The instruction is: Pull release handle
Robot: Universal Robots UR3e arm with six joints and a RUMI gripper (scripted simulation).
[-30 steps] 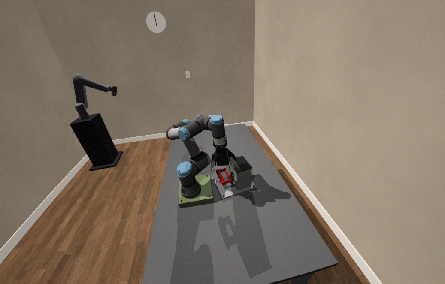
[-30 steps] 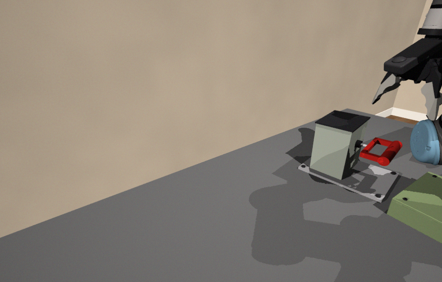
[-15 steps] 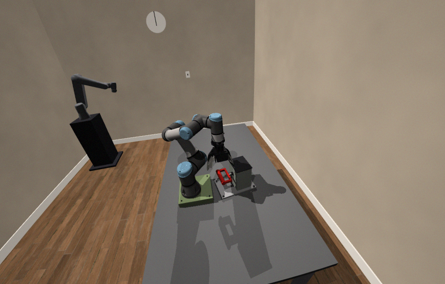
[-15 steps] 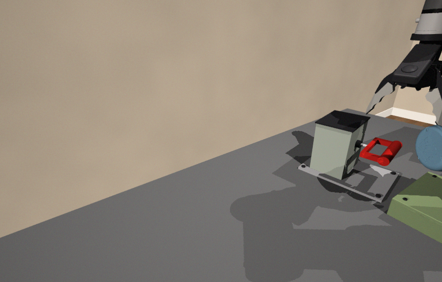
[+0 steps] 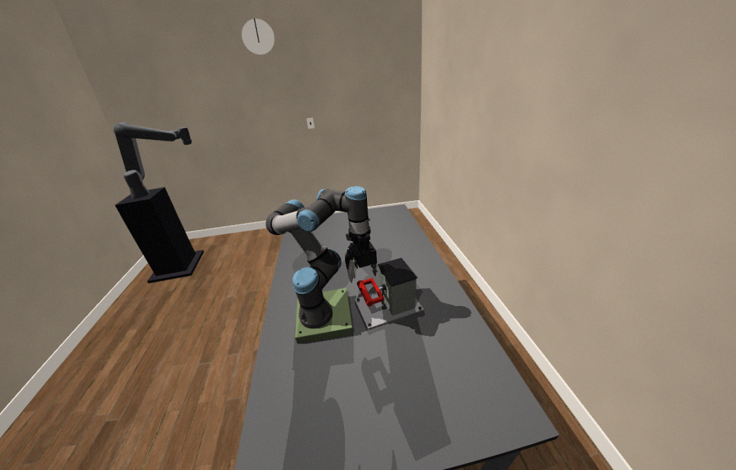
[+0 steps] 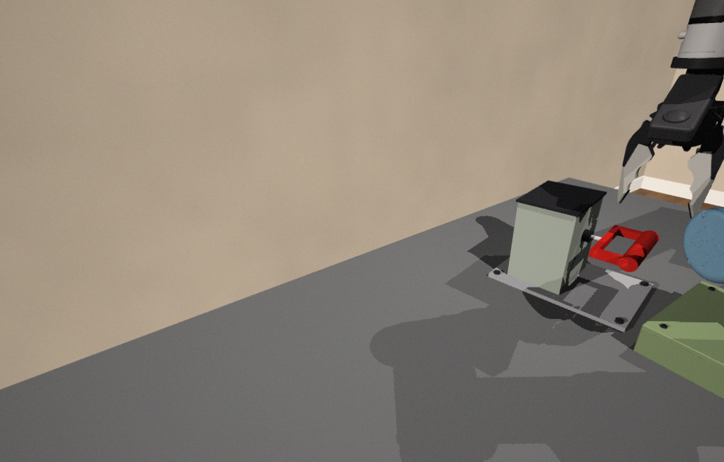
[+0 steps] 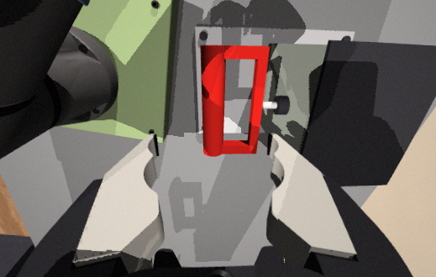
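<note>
The red release handle (image 5: 363, 290) (image 6: 639, 249) (image 7: 212, 101) is a rectangular loop on a short rod (image 7: 269, 105). The rod comes out of a grey-green housing box with a black top (image 5: 399, 285) (image 6: 542, 246) (image 7: 349, 109). The box stands on a metal base plate (image 5: 373, 321) (image 6: 611, 310). The handle sits close to the box. My gripper (image 5: 359, 272) (image 6: 659, 203) (image 7: 212, 135) hangs in the air above and just behind the handle, pointing down. Its fingers stand apart with nothing between them and touch nothing.
My arm's green mounting block (image 5: 338, 303) (image 6: 692, 338) (image 7: 144, 42) sits right beside the base plate, and the blue-capped lower joint (image 6: 718, 246) is close to the handle. A black pedestal with another arm (image 5: 155, 233) stands on the floor at the left. A wall runs along the table's right side.
</note>
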